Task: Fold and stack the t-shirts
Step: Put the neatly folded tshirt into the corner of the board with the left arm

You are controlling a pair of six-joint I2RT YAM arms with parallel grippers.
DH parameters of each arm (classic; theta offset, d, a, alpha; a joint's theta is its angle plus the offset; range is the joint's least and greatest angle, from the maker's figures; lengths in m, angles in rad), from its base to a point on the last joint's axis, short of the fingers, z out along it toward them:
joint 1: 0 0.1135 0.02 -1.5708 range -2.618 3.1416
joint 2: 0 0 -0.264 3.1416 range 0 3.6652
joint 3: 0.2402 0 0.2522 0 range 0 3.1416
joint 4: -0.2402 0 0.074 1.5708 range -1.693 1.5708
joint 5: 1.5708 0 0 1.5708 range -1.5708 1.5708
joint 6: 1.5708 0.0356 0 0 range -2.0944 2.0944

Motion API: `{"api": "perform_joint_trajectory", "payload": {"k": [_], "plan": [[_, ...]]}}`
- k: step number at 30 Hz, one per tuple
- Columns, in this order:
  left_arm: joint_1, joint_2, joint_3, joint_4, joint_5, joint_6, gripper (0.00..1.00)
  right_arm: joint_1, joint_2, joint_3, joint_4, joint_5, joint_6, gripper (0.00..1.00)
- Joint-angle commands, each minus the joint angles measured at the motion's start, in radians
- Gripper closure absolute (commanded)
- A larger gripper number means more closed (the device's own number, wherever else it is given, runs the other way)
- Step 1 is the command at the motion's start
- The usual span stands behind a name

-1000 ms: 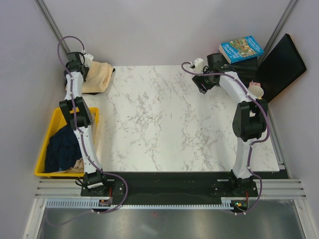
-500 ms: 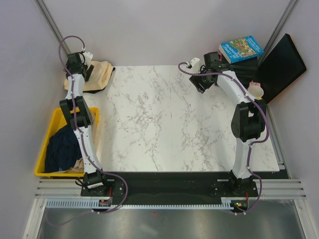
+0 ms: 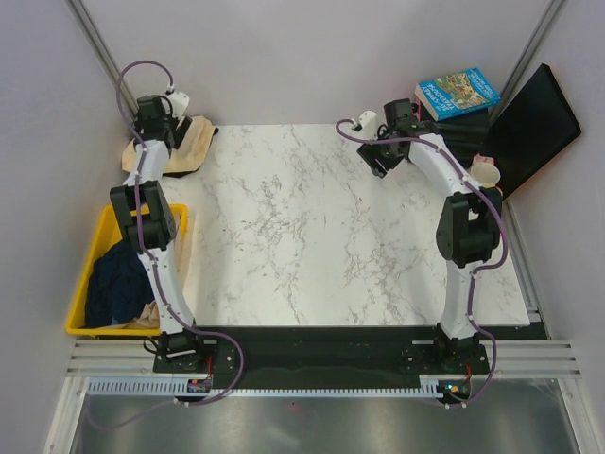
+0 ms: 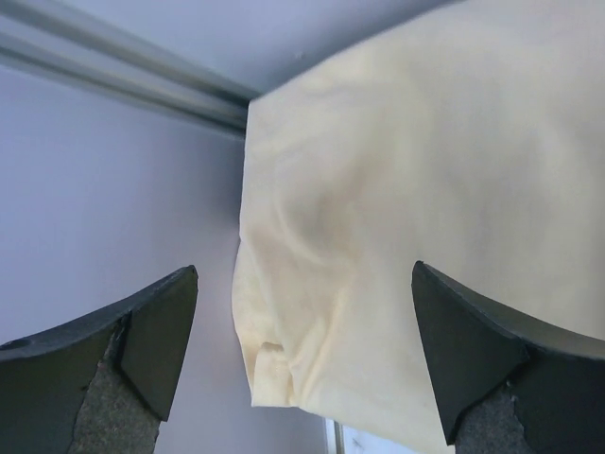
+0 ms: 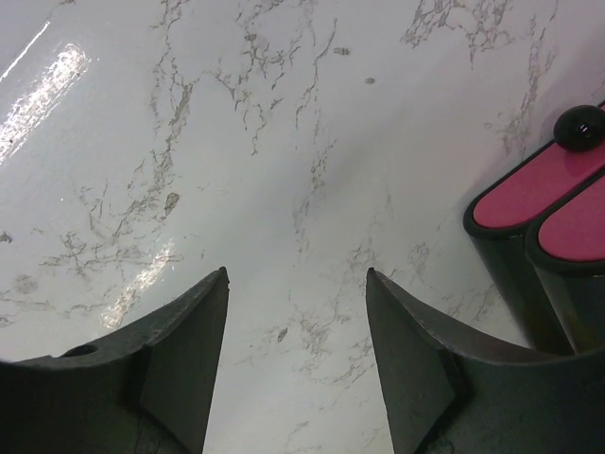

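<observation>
White marble desk (image 3: 312, 227), eleven o'clock corner: your left hand (image 4: 302, 272) has just sprung wide, releasing the pale cream-yellow cloth t-shirt (image 4: 406, 161) there, so that one looks placed; your right hand (image 5: 296, 274) hovers parted, empty, at one o'clock.

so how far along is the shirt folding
Done: one cream-yellow t-shirt lies in a compact bundle at the far left corner of the table, apparently folded. In hand: nothing. The left hand hangs open over that shirt, and the right hand is open above bare marble. Left: the dark navy t-shirt sits crumpled in the yellow bin, not yet folded or stacked.
</observation>
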Motion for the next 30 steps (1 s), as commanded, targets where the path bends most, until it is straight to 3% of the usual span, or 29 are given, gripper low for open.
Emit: {"api": "perform_joint_trajectory", "payload": {"k": [1, 6, 16, 30], "plan": [[-0.048, -0.169, -0.056, 0.055, 0.141, -0.070, 0.00, 0.008, 0.010, 0.043, 0.003, -0.005, -0.004, 0.32], [-0.062, -0.169, -0.071, -0.017, 0.210, -0.070, 0.00, 0.009, 0.009, 0.048, 0.006, -0.005, -0.008, 0.32], [-0.042, -0.041, -0.004, 0.005, 0.092, -0.041, 0.00, 0.009, -0.016, 0.010, 0.005, 0.004, -0.011, 0.32], [-0.047, -0.005, -0.048, -0.196, 0.216, -0.036, 0.00, 0.011, 0.006, 0.043, 0.006, 0.004, -0.021, 0.32]]}}
